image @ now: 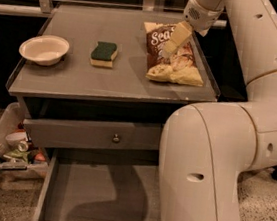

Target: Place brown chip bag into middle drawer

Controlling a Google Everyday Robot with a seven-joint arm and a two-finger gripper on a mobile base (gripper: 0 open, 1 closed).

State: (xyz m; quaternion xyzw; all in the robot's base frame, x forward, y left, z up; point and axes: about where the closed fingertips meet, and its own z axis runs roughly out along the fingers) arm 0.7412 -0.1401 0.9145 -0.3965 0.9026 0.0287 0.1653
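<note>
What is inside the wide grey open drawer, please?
Only bare floor and shadow show in the wide shallow grey drawer; the white robot arm covers its right side. The hand is over the dark-brown chip bag.

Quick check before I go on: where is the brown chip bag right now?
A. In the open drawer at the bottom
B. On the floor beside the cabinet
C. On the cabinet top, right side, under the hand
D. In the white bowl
C. The brown chip bag lies flat on the right side of the cabinet top, with the hand down over its upper part. It is not yet in the middle drawer.
</note>
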